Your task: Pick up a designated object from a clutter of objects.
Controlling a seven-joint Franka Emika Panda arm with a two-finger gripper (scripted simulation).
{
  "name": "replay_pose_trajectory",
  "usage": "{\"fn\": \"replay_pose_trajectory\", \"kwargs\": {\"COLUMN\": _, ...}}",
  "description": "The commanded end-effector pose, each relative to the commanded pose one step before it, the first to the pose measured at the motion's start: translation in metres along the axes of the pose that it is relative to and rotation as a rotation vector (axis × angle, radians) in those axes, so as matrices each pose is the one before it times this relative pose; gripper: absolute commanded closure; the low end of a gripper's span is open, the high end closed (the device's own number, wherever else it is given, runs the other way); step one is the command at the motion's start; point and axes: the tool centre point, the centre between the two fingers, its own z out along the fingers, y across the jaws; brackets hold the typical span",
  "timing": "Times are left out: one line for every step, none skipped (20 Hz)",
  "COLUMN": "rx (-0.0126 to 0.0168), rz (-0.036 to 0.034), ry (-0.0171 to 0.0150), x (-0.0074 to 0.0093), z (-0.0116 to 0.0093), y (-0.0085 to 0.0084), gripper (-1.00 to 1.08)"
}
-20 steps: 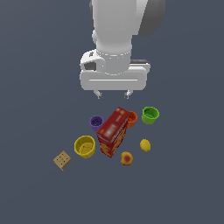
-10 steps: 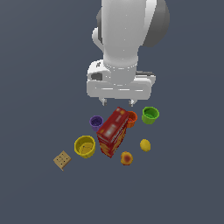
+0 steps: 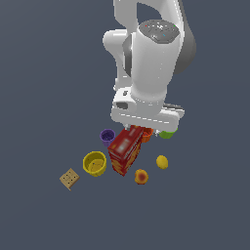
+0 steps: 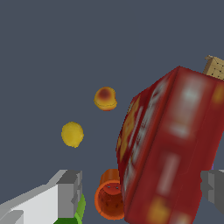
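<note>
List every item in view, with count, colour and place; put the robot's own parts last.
Oval lemon-like fruit: one, plain yellow, alone on the exterior view's right of the box.
Round peach-like fruit: one, orange-red, just in front of the box.
Tall cracker box: one, red, middle of the clutter.
Small cups: four; purple, yellow, orange, green.
Square wooden block with small holes: one, tan, far on the exterior view's left.
Floor: dark grey.
Gripper: one, white with grey fingers, spread open above the box.
</note>
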Motion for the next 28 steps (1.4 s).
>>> {"fn": "replay_pose_trajectory", "kwargs": {"rx": -0.00071, "rz": 0.04690, "ry": -0.00119, "x": 0.00255, "z": 0.01457, "y": -0.01159, "gripper": -0.92}}
{"fn": "replay_pose_trajectory", "kwargs": {"rx": -0.00026, "rz": 0.01835, "ry": -0.00057, "x": 0.00060, "z": 0.00585, "y": -0.00459, "gripper": -0.92}}
{"fn": "replay_pose_trajectory", "kwargs": {"rx": -0.00025, "rz": 0.01834, "ry": -0.00058, "x": 0.00041, "z": 0.00589, "y": -0.00460, "gripper": -0.92}}
{"fn": "replay_pose_trajectory", "kwargs": {"rx": -0.00023, "rz": 0.01834, "ry": -0.00058, "x": 0.00023, "z": 0.00593, "y": -0.00460, "gripper": -0.92}}
{"fn": "replay_pose_trajectory", "kwargs": {"rx": -0.00021, "rz": 0.01835, "ry": -0.00060, "x": 0.00005, "z": 0.00598, "y": -0.00459, "gripper": -0.92}}
{"fn": "replay_pose_trajectory", "kwargs": {"rx": -0.00019, "rz": 0.01835, "ry": -0.00061, "x": -0.00014, "z": 0.00602, "y": -0.00457, "gripper": -0.92}}
{"fn": "replay_pose_trajectory", "kwargs": {"rx": -0.00018, "rz": 0.01835, "ry": -0.00062, "x": -0.00032, "z": 0.00606, "y": -0.00455, "gripper": -0.92}}
{"fn": "replay_pose_trajectory", "kwargs": {"rx": -0.00016, "rz": 0.01836, "ry": -0.00063, "x": -0.00050, "z": 0.00610, "y": -0.00452, "gripper": -0.92}}
{"fn": "replay_pose_trajectory", "kwargs": {"rx": -0.00015, "rz": 0.01836, "ry": -0.00065, "x": -0.00068, "z": 0.00614, "y": -0.00448, "gripper": -0.92}}
{"fn": "replay_pose_trajectory", "kwargs": {"rx": -0.00014, "rz": 0.01836, "ry": -0.00067, "x": -0.00086, "z": 0.00618, "y": -0.00444, "gripper": -0.92}}
{"fn": "replay_pose_trajectory", "kwargs": {"rx": -0.00013, "rz": 0.01837, "ry": -0.00068, "x": -0.00104, "z": 0.00622, "y": -0.00438, "gripper": -0.92}}
{"fn": "replay_pose_trajectory", "kwargs": {"rx": -0.00012, "rz": 0.01839, "ry": -0.00070, "x": -0.00121, "z": 0.00626, "y": -0.00432, "gripper": -0.92}}
{"fn": "replay_pose_trajectory", "kwargs": {"rx": -0.00011, "rz": 0.01839, "ry": -0.00072, "x": -0.00139, "z": 0.00629, "y": -0.00426, "gripper": -0.92}}
{"fn": "replay_pose_trajectory", "kwargs": {"rx": -0.00010, "rz": 0.01840, "ry": -0.00074, "x": -0.00156, "z": 0.00633, "y": -0.00419, "gripper": -0.92}}
{"fn": "replay_pose_trajectory", "kwargs": {"rx": -0.00010, "rz": 0.01842, "ry": -0.00076, "x": -0.00172, "z": 0.00637, "y": -0.00410, "gripper": -0.92}}
{"fn": "replay_pose_trajectory", "kwargs": {"rx": -0.00009, "rz": 0.01842, "ry": -0.00079, "x": -0.00189, "z": 0.00640, "y": -0.00402, "gripper": -0.92}}
{"fn": "replay_pose_trajectory", "kwargs": {"rx": -0.00009, "rz": 0.01820, "ry": -0.00080, "x": -0.00204, "z": 0.00636, "y": -0.00389, "gripper": -0.92}}
{"fn": "replay_pose_trajectory", "kwargs": {"rx": -0.00008, "rz": 0.01736, "ry": -0.00078, "x": -0.00208, "z": 0.00608, "y": -0.00360, "gripper": -0.92}}
{"fn": "replay_pose_trajectory", "kwargs": {"rx": -0.00008, "rz": 0.01643, "ry": -0.00076, "x": -0.00209, "z": 0.00578, "y": -0.00332, "gripper": -0.92}}
{"fn": "replay_pose_trajectory", "kwargs": {"rx": -0.00008, "rz": 0.01550, "ry": -0.00073, "x": -0.00208, "z": 0.00547, "y": -0.00305, "gripper": -0.92}}
{"fn": "replay_pose_trajectory", "kwargs": {"rx": -0.00007, "rz": 0.01457, "ry": -0.00070, "x": -0.00206, "z": 0.00516, "y": -0.00279, "gripper": -0.92}}
{"fn": "replay_pose_trajectory", "kwargs": {"rx": -0.00007, "rz": 0.01364, "ry": -0.00067, "x": -0.00200, "z": 0.00485, "y": -0.00254, "gripper": -0.92}}
{"fn": "replay_pose_trajectory", "kwargs": {"rx": -0.00007, "rz": 0.01270, "ry": -0.00064, "x": -0.00194, "z": 0.00453, "y": -0.00231, "gripper": -0.92}}
{"fn": "replay_pose_trajectory", "kwargs": {"rx": -0.00007, "rz": 0.01176, "ry": -0.00060, "x": -0.00185, "z": 0.00420, "y": -0.00208, "gripper": -0.92}}
{"fn": "replay_pose_trajectory", "kwargs": {"rx": -0.00006, "rz": 0.01084, "ry": -0.00056, "x": -0.00175, "z": 0.00388, "y": -0.00186, "gripper": -0.92}}
{"fn": "replay_pose_trajectory", "kwargs": {"rx": -0.00006, "rz": 0.00990, "ry": -0.00052, "x": -0.00164, "z": 0.00355, "y": -0.00166, "gripper": -0.92}}
{"fn": "replay_pose_trajectory", "kwargs": {"rx": -0.00006, "rz": 0.00894, "ry": -0.00048, "x": -0.00153, "z": 0.00322, "y": -0.00147, "gripper": -0.92}}
{"fn": "replay_pose_trajectory", "kwargs": {"rx": -0.00005, "rz": 0.00804, "ry": -0.00043, "x": -0.00137, "z": 0.00288, "y": -0.00128, "gripper": -0.92}}
